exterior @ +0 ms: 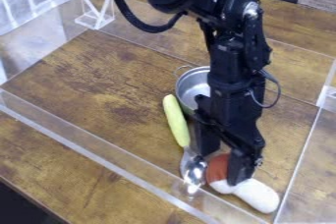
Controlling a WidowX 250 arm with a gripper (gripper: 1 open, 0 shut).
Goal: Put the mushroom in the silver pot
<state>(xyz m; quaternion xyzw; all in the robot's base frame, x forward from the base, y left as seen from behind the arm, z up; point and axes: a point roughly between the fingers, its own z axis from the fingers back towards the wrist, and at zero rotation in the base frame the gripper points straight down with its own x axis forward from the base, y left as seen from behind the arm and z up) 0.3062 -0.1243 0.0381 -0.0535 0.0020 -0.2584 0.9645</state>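
Note:
The mushroom (257,196) lies on the wooden table near the front right, its white stem pointing right and its reddish-brown cap under my hand. My gripper (221,169) points straight down and is open, its black fingers (245,159) standing on either side of the cap. Whether they touch the cap I cannot tell. The silver pot (192,84) stands just behind, half hidden by the black arm.
A long yellow-green spoon handle (176,120) lies left of the arm, in front of the pot. The spoon's shiny metal bowl (195,176) lies beside the mushroom cap. A clear acrylic wall (92,154) runs along the front edge and the right side. A white rack (94,12) stands at the back left.

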